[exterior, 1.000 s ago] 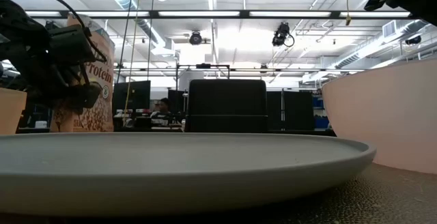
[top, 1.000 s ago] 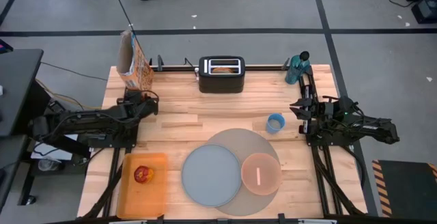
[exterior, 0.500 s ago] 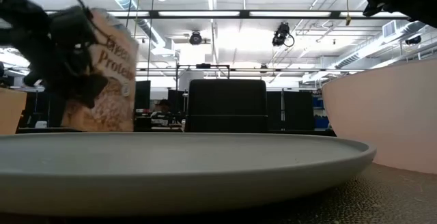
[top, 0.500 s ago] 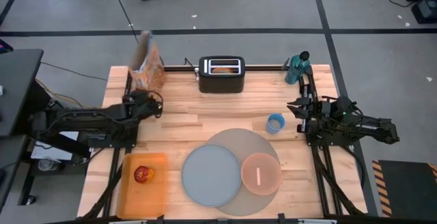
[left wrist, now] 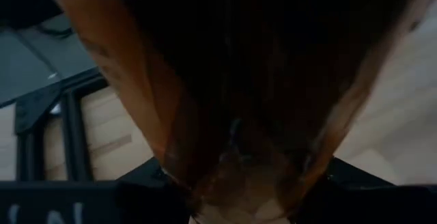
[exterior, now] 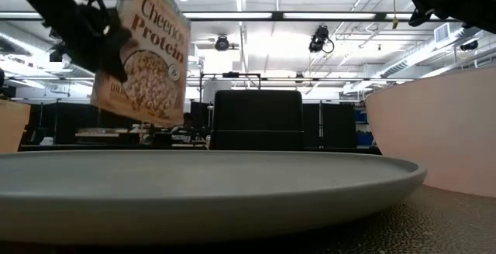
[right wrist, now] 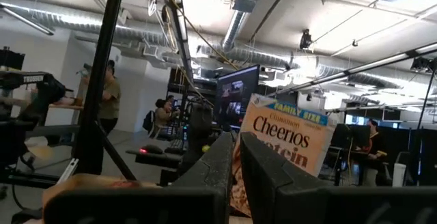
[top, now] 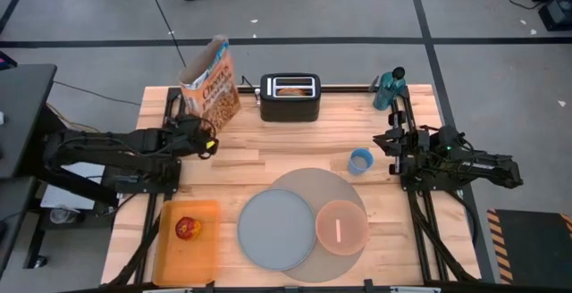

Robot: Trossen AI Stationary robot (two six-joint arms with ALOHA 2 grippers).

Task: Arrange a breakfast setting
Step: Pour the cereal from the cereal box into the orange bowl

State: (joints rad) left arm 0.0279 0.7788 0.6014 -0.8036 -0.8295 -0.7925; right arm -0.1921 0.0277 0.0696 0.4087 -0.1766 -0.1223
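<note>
Placemat [top: 344, 186] near front edge, left gripper [top: 207, 138] clamping cereal box [top: 211, 83] aloft, right gripper [top: 390, 140] nearly together.

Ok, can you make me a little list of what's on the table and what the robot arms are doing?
left gripper: shut on the cereal box, holding it tilted, clear of the table
right gripper: waiting at the right edge, holding nothing
toaster: at the back, bagel half in its slot
placemat: front middle
plate: on the placemat, bare
pink bowl: beside the plate, empty
apple: on the orange board
blue cup: by the placemat
teal bottle: back right corner
</note>
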